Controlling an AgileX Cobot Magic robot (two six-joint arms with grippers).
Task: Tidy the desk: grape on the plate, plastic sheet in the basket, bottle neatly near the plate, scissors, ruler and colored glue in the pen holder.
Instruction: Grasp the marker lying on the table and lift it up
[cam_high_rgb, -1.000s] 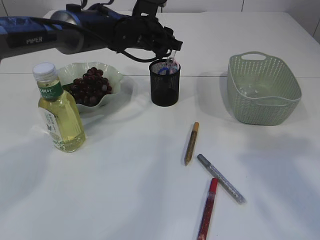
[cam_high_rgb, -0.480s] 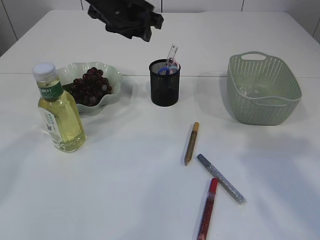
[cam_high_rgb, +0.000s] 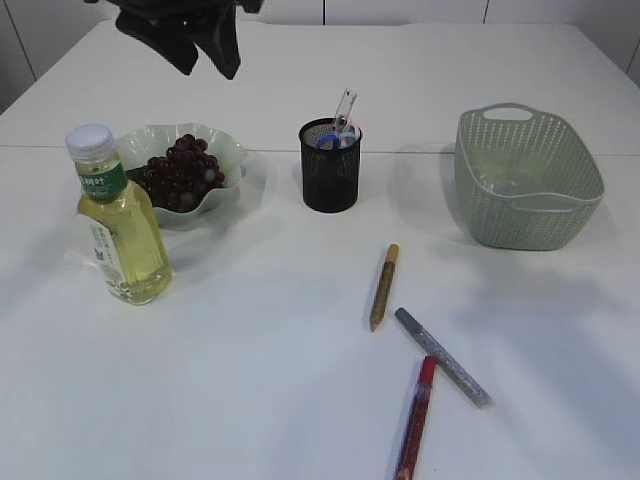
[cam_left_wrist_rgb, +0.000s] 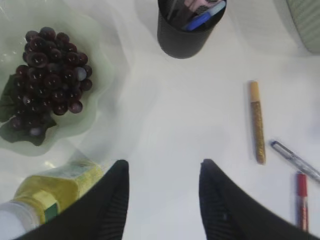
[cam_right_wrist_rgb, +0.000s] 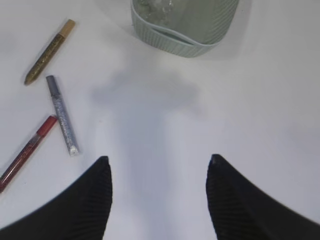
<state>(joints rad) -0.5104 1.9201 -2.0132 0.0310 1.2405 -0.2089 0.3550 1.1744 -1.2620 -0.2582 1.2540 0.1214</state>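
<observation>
Three glue pens lie loose on the white worktop (cam_high_rgb: 250, 380), toward five o'clock from the black mesh pen holder (cam_high_rgb: 330, 167): a gold glue pen (cam_high_rgb: 383, 287), a silver glue pen (cam_high_rgb: 441, 356) and a red glue pen (cam_high_rgb: 415, 417). The silver one's lower part lies just beside the red one's upper tip; whether they touch cannot be told. The gold one lies apart, at eleven o'clock from them. The pen holder stands upright at mid-worktop, with blue-handled scissors (cam_high_rgb: 327, 140) and a clear ruler (cam_high_rgb: 345, 107) sticking out of its top. At nine o'clock from it sits the pale green plate (cam_high_rgb: 228, 150) holding the grape bunch (cam_high_rgb: 180, 172). The bottle (cam_high_rgb: 117, 222) of yellow liquid stands upright at seven o'clock from the plate, right next to its rim. The green basket (cam_high_rgb: 526, 180) stands at three o'clock from the holder, well apart, with a clear plastic sheet (cam_high_rgb: 505, 182) faintly visible inside.

The left tool (cam_left_wrist_rgb: 161, 200) hangs high above the plate side, its fingers spread and holding nothing. The right tool (cam_right_wrist_rgb: 159, 197) hovers over bare worktop near the basket, fingers likewise spread wide and empty.
</observation>
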